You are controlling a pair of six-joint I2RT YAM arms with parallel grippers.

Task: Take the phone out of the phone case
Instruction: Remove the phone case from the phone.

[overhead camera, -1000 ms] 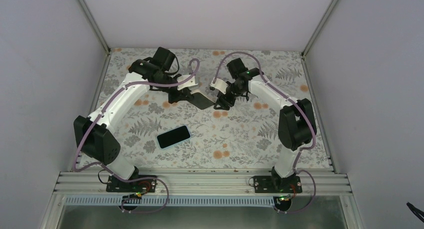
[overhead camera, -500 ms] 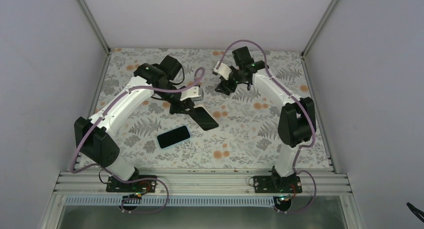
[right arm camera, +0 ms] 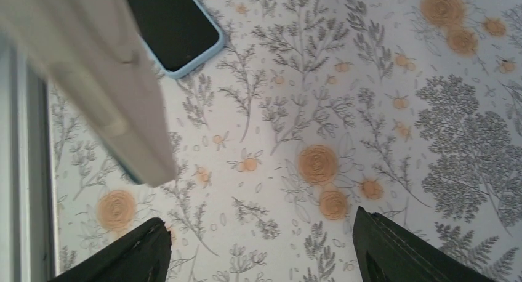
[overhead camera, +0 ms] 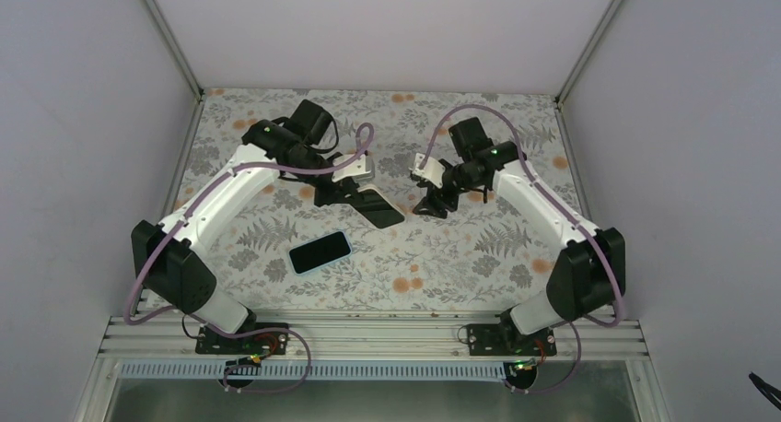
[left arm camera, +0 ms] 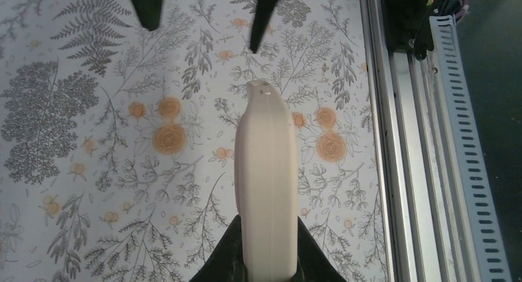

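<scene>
The floral surface (overhead camera: pixel 479 256) has not changed; I am what has moved. A second ago my two arms met over the far middle, both working on the phone case (overhead camera: pixel 379 207). Now my right arm (overhead camera: pixel 543 210) has let go, swung off and come back toward the centre. My left arm (overhead camera: pixel 230 178) has carried the case nearer and holds it alone, tilted above the surface.

The case is cream along its edge and dark on its upper face. The phone (overhead camera: pixel 320 252), with a black screen and a pale blue rim, lies flat on the surface just nearer than the case and apart from it. It is in the same spot as a second ago.

My left jaws (overhead camera: pixel 348 196) pinch one end of the case. My right jaws (overhead camera: pixel 431 201) are spread wide and empty, their tips just beyond the case's free end and not touching it.

I judge the phone to be already out, but the two-handed work is not over. I cannot see into the case from here to be sure it holds nothing. What is left, I think, is more work on the case with both hands.
</scene>
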